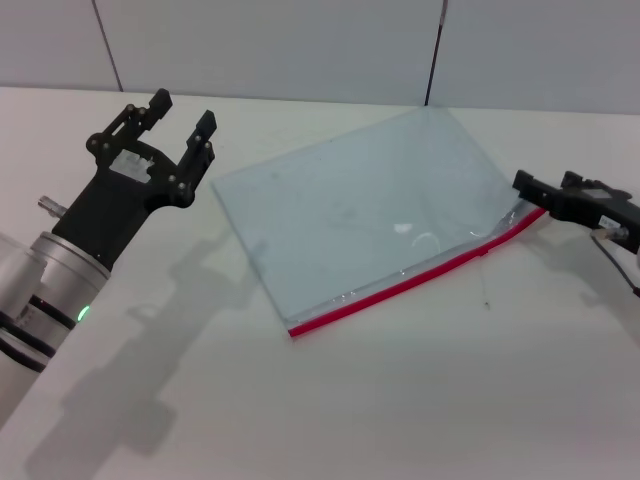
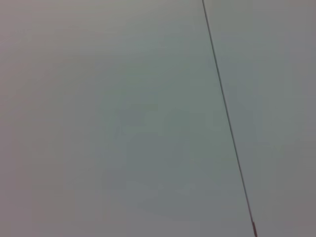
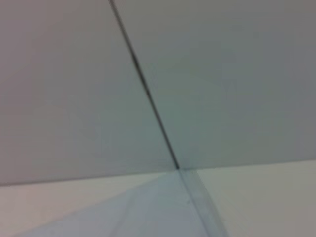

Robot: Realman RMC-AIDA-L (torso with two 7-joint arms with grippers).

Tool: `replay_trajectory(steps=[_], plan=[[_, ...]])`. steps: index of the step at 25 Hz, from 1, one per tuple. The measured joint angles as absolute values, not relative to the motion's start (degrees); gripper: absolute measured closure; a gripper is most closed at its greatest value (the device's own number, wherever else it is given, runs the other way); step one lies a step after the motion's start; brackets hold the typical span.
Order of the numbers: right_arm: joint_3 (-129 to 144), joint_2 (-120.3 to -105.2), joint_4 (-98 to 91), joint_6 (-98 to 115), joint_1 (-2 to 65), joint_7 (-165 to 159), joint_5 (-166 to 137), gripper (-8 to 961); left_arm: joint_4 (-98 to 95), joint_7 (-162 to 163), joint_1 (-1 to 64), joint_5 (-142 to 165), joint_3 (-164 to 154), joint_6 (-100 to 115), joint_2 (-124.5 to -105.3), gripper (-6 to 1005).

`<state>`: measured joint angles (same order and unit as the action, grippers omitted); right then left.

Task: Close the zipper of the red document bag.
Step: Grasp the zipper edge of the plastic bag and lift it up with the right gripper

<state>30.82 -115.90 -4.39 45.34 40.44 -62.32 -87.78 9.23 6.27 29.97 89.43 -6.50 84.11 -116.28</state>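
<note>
In the head view, the red document bag (image 1: 370, 205) lies flat on the white table (image 1: 400, 400), turned at an angle, with the zipper (image 1: 415, 280) running along its near long edge from the near corner toward the right. The left gripper (image 1: 180, 118) hangs above the table just beside the bag's left corner, not touching it, its 2 fingers spread apart and holding nothing. The right gripper (image 1: 530, 188) sits low at the right end of the zipper, touching the bag's corner; whether it is clenched there I cannot tell. The left wrist view shows only the grey wall (image 2: 108, 118) with 1 dark seam (image 2: 227, 118). The right wrist view shows the wall, the table edge and the bag's pale surface (image 3: 148, 212) close below.
</note>
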Motion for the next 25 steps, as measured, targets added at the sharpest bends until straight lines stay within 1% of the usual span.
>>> replay_trajectory(steps=[13, 25], plan=[[31.0, -115.84, -6.3, 42.0, 41.5, -70.0, -98.0, 94, 9.2, 6.4, 30.0, 89.5, -6.5, 84.2, -116.28, 472], [35.4, -115.96, -5.6, 39.9, 43.5, -72.2, -98.8, 95, 9.3, 6.4, 30.3, 89.5, -6.5, 84.1, -116.23, 472]])
